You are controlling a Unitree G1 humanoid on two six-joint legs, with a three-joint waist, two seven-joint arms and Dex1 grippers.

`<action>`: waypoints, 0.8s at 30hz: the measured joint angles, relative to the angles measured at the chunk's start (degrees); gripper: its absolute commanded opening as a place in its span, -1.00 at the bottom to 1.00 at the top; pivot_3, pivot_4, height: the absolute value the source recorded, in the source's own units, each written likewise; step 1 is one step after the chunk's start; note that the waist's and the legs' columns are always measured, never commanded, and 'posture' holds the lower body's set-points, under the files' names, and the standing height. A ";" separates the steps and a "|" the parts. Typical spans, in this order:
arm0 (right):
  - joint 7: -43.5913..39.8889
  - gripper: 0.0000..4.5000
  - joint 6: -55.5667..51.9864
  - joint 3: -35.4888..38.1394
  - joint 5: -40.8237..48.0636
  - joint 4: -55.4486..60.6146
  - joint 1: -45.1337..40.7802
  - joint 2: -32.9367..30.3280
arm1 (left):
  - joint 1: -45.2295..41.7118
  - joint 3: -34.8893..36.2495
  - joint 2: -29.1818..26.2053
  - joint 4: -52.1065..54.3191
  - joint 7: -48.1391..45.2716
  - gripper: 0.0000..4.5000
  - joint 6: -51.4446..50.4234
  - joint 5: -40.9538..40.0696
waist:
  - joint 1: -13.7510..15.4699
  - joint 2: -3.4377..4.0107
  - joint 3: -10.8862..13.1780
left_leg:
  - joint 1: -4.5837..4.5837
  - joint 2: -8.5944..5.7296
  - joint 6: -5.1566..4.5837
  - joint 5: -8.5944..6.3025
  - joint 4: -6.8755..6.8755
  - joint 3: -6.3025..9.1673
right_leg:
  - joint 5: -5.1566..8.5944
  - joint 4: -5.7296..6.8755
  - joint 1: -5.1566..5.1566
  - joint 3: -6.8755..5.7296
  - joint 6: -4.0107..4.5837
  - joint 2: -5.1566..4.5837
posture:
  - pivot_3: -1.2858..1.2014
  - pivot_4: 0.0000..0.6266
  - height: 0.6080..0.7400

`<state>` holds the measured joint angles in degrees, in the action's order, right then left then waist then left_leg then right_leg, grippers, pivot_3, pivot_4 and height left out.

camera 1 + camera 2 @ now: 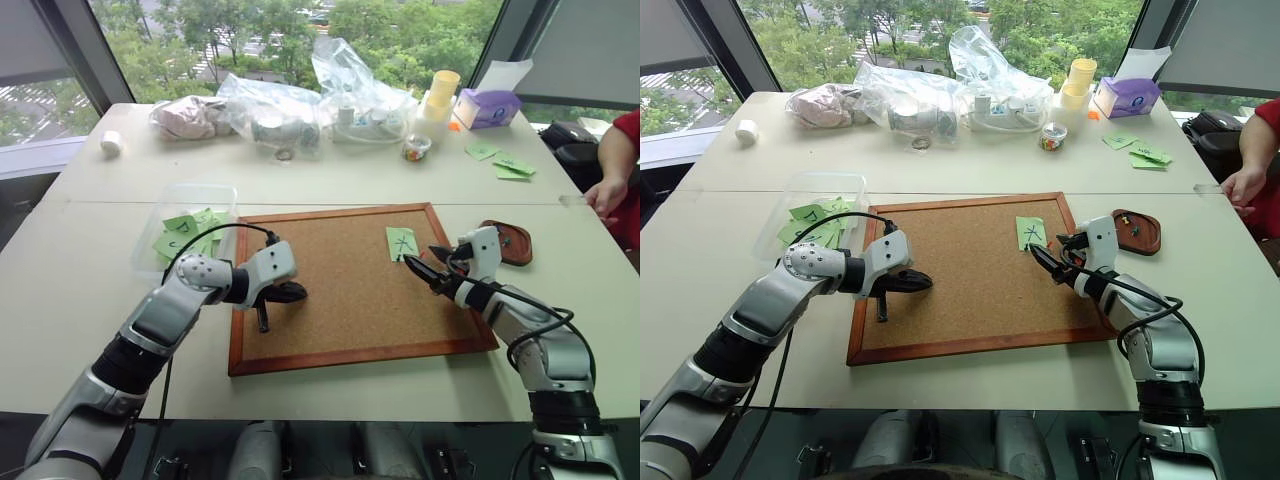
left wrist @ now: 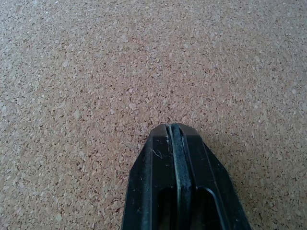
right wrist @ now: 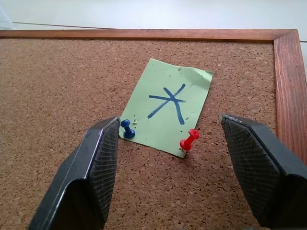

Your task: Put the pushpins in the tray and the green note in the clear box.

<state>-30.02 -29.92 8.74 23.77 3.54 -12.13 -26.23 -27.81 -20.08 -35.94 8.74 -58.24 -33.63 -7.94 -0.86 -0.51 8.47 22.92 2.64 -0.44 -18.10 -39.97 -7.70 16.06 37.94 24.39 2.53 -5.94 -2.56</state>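
The green note (image 3: 169, 106), marked with a dark X, lies flat on the corkboard (image 1: 330, 290) near its far right corner, pinned at its near edge by a blue pushpin (image 3: 127, 129) and a red pushpin (image 3: 188, 140). The right gripper (image 3: 168, 158) sits just short of that edge, jaws spread wide with both pins between them, touching neither. The left gripper (image 1: 291, 292) rests low over the board's left side, jaws pressed together and empty. The tray (image 1: 1140, 232) stands on the table (image 1: 90, 250) just beyond the board's right frame; small dark specks lie in it, too small to identify. The clear box (image 1: 185, 205) stands off the board's far left corner and holds several green slips (image 1: 185, 232), partly screened by its wall. A small clear cup (image 1: 416, 149) of coloured bits stands farther back. A person's hand (image 1: 606, 194) rests at the table's right edge, the arm cut off.
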 measured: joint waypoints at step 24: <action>3.01 -0.98 4.45 5.23 0.14 -0.37 -0.22 1.47 | -0.10 -0.71 -0.96 0.66 -0.33 -1.00 -0.44 0.48 | -0.24 0.00 0.00 | -0.03 0.02 0.03 0.02 0.01 -0.01 | 0.00 0.00 0.00 0.00 0.00 0.03 | 0.03 -0.52 0.93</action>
<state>-27.01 -25.47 13.98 23.91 3.17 -12.35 -24.76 -27.91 -20.79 -36.90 9.40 -58.57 -34.06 -7.46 -1.10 -0.51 8.47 22.88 2.66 -0.42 -18.08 -39.96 -7.71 16.06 37.95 24.39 2.53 -5.94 -2.53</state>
